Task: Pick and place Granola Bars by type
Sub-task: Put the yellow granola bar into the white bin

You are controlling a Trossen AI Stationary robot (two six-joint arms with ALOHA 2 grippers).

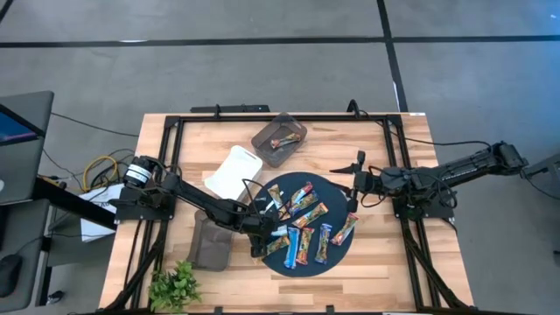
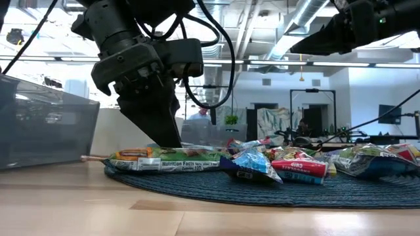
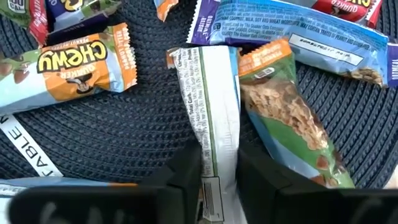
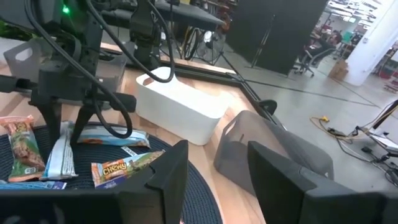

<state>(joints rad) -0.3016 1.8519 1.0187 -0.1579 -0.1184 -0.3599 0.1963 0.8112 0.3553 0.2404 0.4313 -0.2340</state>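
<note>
My left gripper point(image 3: 219, 177) is down on the dark round mat point(image 1: 337, 188), low and left of centre in the high view, with its fingers point(image 3: 183, 177) set apart on either side of a white-backed bar point(image 3: 214, 124). They look to be closing on the bar's near end, but I cannot tell from the wrist view whether the pads touch the wrapper yet.

The first risk is the neighbour. A green bar point(image 3: 289, 118) lies just beside the white one, touching or slightly lapping its edge. If my finger on that side lands on it, I may drag both, or pinch only a fold of film. The wrapper is shiny and loose, and I hold near one end, so the bar could slip or swing as I lift. A second worry is type: this bar lies label down, showing only small print and a barcode, so I could sort it wrongly.

The bars point(image 1: 308, 223) lie scattered across the mat, some overlapping, in blue, orange, red and green wrappers. One orange bar point(image 3: 78, 62) reads "Chewy". One bar point(image 1: 282, 140) already sits in the dark tray point(image 1: 267, 147) at upper centre; the white tray point(image 1: 229, 175) and the grey tray point(image 1: 208, 249) appear empty.

My right gripper point(image 4: 214, 186) waits with its fingers apart at the right of the mat, holding nothing.
</note>
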